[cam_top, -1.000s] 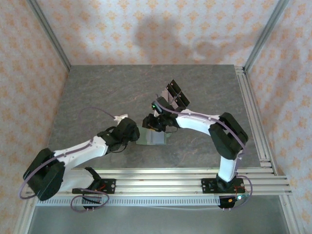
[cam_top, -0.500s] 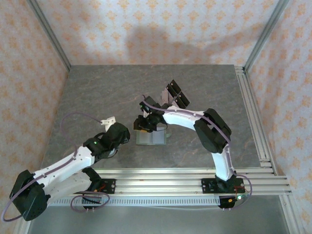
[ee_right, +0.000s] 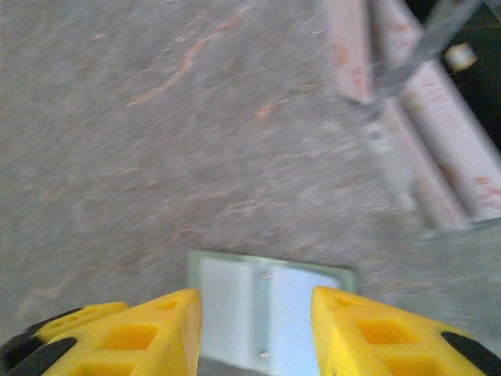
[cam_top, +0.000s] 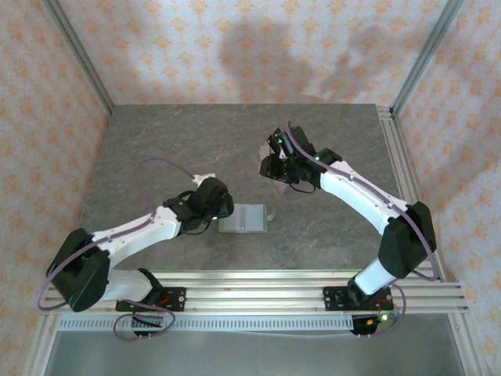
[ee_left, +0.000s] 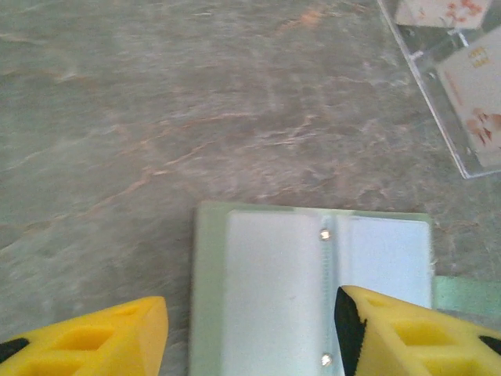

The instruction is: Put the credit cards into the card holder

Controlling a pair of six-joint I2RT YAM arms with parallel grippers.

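Card holder (cam_top: 245, 220) lies open and flat on grey tbl (cam_top: 156, 149), pale inner side up; L gripper (ee_left: 250, 313) sits low at its edge, jaws wide apart, empty; R gripper (ee_right: 254, 298) hangs farther back nr credit cards (ee_left: 470, 94), jaws approx. half open, nothing betw. them.

The left claw (ee_left: 250, 309) points down, jaws parted and empty; the right claw (ee_right: 254, 301), farther out, gapes empty too.
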